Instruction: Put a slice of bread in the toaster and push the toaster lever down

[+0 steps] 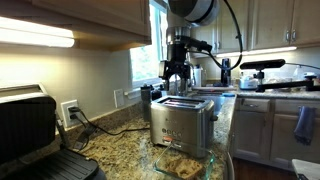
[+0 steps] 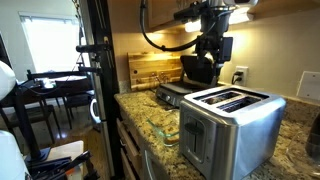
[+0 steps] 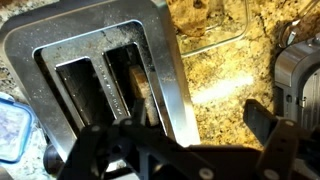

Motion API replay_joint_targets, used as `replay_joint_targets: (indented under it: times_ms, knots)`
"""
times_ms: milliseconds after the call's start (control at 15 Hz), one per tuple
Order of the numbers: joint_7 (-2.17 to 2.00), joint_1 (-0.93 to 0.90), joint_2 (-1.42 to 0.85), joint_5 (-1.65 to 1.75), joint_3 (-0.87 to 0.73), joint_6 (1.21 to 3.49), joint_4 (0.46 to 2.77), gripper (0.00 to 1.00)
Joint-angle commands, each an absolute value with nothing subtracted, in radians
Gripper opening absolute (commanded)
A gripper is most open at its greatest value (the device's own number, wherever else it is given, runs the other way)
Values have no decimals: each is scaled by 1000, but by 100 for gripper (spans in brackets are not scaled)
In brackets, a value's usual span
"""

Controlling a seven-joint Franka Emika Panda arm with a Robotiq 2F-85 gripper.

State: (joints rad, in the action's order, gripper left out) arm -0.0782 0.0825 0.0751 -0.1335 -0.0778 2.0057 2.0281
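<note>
The brushed steel toaster (image 1: 185, 122) stands on the granite counter and shows in both exterior views (image 2: 230, 125). In the wrist view I look down on its top (image 3: 165, 70). A tan-brown slice of bread (image 3: 141, 88) sits inside the slot nearer the toaster's edge; the other slot looks empty. My gripper (image 3: 180, 130) is open and empty. It hangs a little above the toaster's top (image 1: 178, 78), also seen in an exterior view (image 2: 210, 62). The toaster's lever is clearly visible in an exterior view.
A glass dish (image 1: 205, 168) holding more bread lies in front of the toaster. A big black grill press (image 1: 35, 135) stands to one side. A wooden board (image 2: 150, 68) leans on the wall. A blue-lidded container (image 3: 10, 130) sits beside the toaster.
</note>
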Motion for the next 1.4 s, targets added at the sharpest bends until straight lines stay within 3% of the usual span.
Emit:
replay_joint_targets:
  times_ms: [0, 1333]
  knots:
    - [-75, 88, 118, -130, -87, 1938, 2052, 100]
    - [-82, 106, 205, -118, -111, 1931, 2185, 100]
